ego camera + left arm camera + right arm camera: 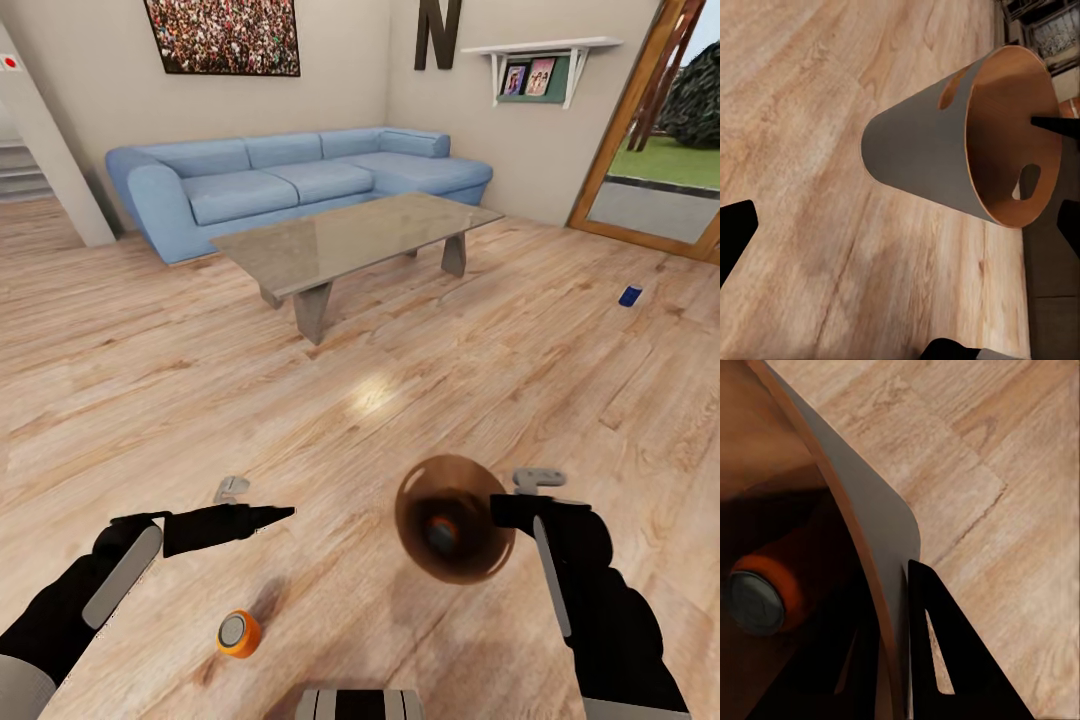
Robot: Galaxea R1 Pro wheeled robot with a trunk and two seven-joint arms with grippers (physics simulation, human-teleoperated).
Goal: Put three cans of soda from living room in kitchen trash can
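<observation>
right gripper (505,512) is pinching the bin (455,520) by its rim, one finger inside and one outside the wall, holding it clear of the wood floor (400,380) in the living room with the mouth tipped toward the head camera. one orange can (761,589) already sits inside. second orange can (239,634) lies on the floor near the left gripper (270,515), which carries nothing; its jaws look spread in the left wrist view, but only the tips show. blue can (630,295) is well apart, on the floor near the glass door (650,130). cans read as light, rigid and slick, and will roll on their sides, so grip across the round wall at mid-length. bin wall is thin and smooth, so the rim pinch could pivot as cans shift; keep it level.
</observation>
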